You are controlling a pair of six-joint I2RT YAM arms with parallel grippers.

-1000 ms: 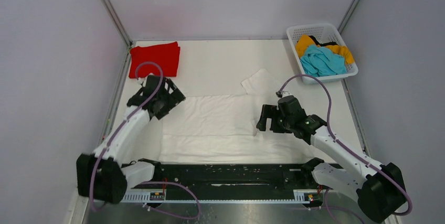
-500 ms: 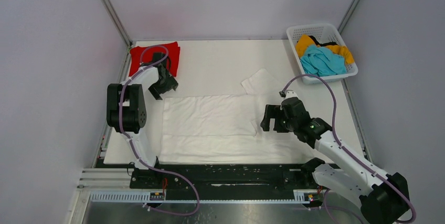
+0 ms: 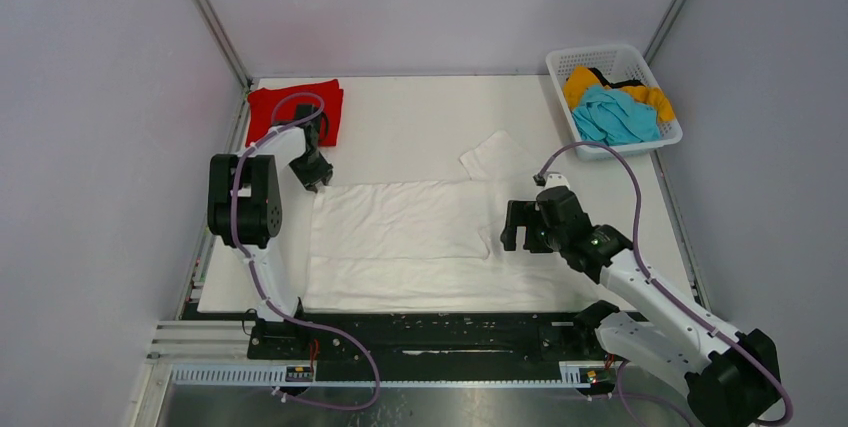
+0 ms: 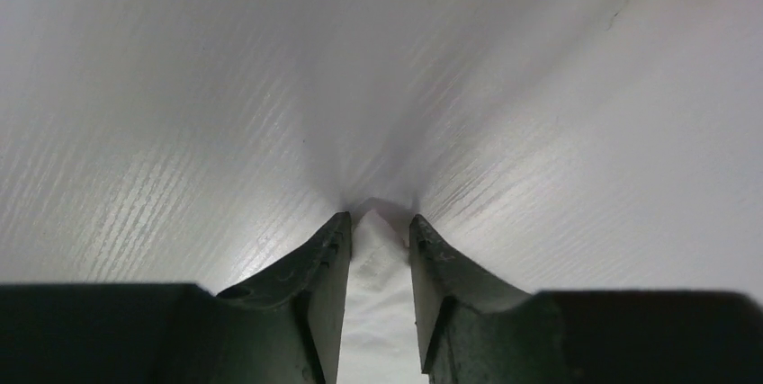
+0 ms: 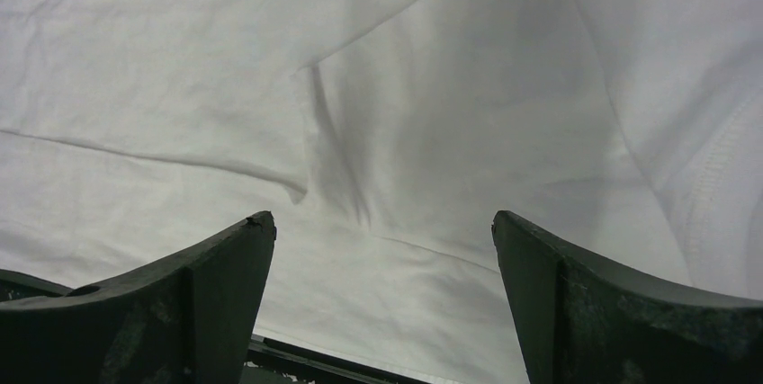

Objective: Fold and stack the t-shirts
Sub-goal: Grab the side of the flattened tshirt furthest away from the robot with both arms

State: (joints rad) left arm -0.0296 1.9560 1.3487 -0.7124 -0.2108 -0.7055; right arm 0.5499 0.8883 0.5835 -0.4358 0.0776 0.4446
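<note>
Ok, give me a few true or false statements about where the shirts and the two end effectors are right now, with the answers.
1. The red shirt lies in the basket. False: it lies on the table at the far left; the basket holds the teal shirt and the orange-yellow shirt.
2. The right end effector is open over the white shirt. True.
3. The left end effector pinches the white shirt. True.
4. The white shirt is stacked on the red shirt. False: it lies spread on the table, apart from the red shirt.
</note>
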